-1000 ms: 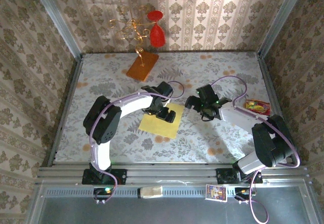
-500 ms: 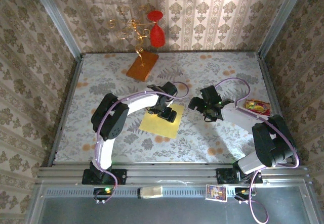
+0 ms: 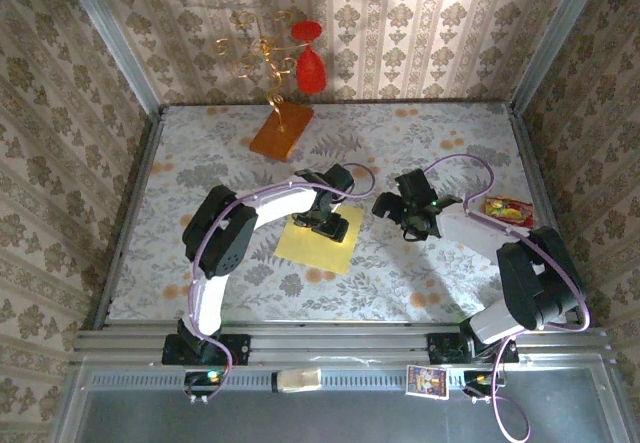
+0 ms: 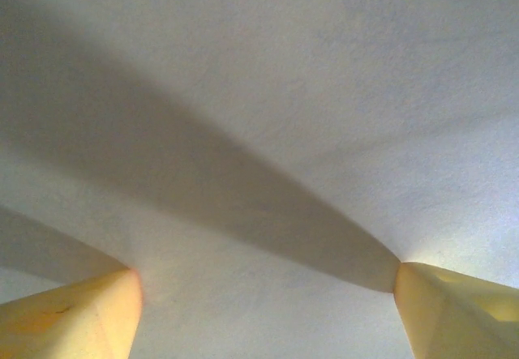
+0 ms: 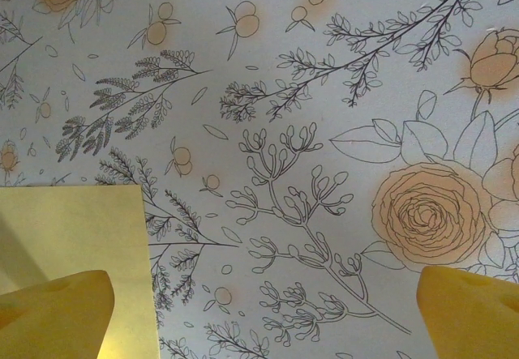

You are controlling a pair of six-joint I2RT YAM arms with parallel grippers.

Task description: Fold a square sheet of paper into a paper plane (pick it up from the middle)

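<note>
From the top camera, the square sheet of paper (image 3: 318, 243) lies flat on the flowered table (image 3: 450, 133), a little left of the middle, turned slightly. The left gripper (image 3: 328, 226) points down over the far half of the sheet, near its upper right edge. From here I cannot tell how its jaws stand. The right gripper (image 3: 411, 215) is to the right of the sheet, near its right corner but apart from it, above bare tablecloth. An orange-brown slab (image 3: 281, 130) with gold wire stands near the back wall, well apart from the paper. A small colourful packet (image 3: 508, 209) lies at the right edge of the table.

In the left wrist camera, two yellow fingertips (image 4: 77, 318) stand widely spread at the lower corners. Between them is a plain pale surface without any pattern, very close, with a dark shadow across it. Whether the tips touch it I cannot tell.

In the right wrist camera, the fingertips (image 5: 474, 310) are also spread wide, with nothing between them except the flowered cloth. One corner of the pale-yellow sheet shows at the lower left, and the left fingertip overlaps it.
</note>
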